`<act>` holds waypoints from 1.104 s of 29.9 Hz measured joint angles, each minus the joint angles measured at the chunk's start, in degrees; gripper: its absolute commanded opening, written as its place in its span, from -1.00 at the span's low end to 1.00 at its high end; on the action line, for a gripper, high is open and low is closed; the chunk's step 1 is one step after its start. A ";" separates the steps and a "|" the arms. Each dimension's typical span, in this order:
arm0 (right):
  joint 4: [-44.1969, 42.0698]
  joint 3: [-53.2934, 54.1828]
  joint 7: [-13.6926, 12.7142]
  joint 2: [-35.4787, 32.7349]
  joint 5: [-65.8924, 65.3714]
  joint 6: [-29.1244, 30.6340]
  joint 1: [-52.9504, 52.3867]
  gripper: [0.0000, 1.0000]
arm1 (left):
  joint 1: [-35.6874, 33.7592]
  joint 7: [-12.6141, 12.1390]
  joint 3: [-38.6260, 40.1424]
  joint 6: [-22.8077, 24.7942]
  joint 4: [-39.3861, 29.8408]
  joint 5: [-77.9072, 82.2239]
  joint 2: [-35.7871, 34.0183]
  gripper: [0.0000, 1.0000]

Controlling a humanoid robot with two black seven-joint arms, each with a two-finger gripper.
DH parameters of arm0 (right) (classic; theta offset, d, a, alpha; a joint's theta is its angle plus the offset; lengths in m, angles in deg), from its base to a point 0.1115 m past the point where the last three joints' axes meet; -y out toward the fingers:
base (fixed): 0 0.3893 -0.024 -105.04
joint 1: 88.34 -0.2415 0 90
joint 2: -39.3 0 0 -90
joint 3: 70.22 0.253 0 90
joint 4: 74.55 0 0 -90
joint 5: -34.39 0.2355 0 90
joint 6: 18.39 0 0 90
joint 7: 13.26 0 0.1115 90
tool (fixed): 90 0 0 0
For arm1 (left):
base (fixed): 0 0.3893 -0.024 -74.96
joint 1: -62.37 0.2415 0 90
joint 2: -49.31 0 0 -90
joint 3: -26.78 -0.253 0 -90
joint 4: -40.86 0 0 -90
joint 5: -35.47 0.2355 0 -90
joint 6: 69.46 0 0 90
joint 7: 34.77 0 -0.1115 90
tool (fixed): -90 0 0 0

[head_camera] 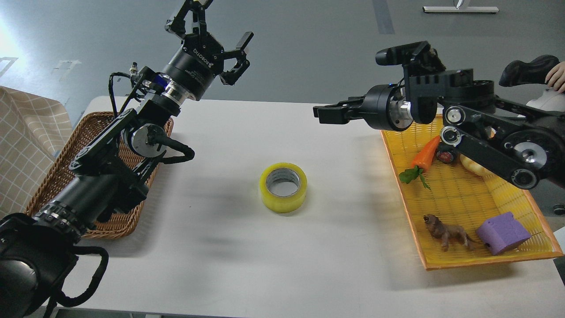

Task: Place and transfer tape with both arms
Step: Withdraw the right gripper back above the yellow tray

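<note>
Left gripper up high over far table edge, fingers spread apart, nothing in them. Right gripper points inward from the right, seen side-on and dark; can't tell if fingers are apart or together, looks empty.

Table, white, biggest thing. Wicker basket at left, mostly under left arm. Yellow tray at right, part under right arm. Tape sits mid-table, flat on its side, core hole up, between the two arms, well apart from both. Right arm has set it down and is drawing back; left arm's pick not begun yet, by my read.

Risks, as I judge them:
- Roll lies flat w/ smooth round wall; off-centre pinch could squirt it sideways or tip it onto its rim and let it roll.
- Fingers coming straight down may hit table before closing on the wall.
- Handover: left gripper coming in before right is clear, fingers could clash.
- Right arm links hang low over tray; a swing could clip carrot, purple block or toy animal.

Hard to see:
- Basket contents hidden by left arm.
- Pale rounded item in tray behind right arm links, unidentifiable.
- Someone's hand cut off at right edge.
</note>
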 measured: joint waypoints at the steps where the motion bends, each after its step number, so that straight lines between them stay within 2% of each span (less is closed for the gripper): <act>1: 0.59 1.95 0.17 -1.00 0.33 0.00 0.95 0.99 | 0.00 0.02 0.02 0.00 0.00 0.00 -0.11 0.96; 7: 3.55 16.95 1.78 -4.42 6.84 -0.01 9.74 0.99 | 0.00 0.08 0.05 0.00 0.00 0.00 -0.43 0.96; 12: 3.90 28.73 2.28 -4.60 13.60 0.00 16.51 0.99 | 0.00 0.07 0.05 0.00 0.00 0.00 -0.44 0.96; 17: 2.77 38.93 4.03 -3.81 20.89 0.00 20.98 0.99 | -0.06 0.07 -0.02 0.00 0.00 -0.01 -0.44 0.96; 28: -6.01 57.41 4.43 4.63 48.15 -0.01 22.87 0.99 | -0.17 -0.06 -0.05 0.00 0.00 0.08 -0.35 0.96; 33: -10.15 65.88 4.45 10.73 52.71 -0.02 23.24 0.99 | -0.17 -0.06 -0.05 0.00 0.00 0.13 -0.39 0.96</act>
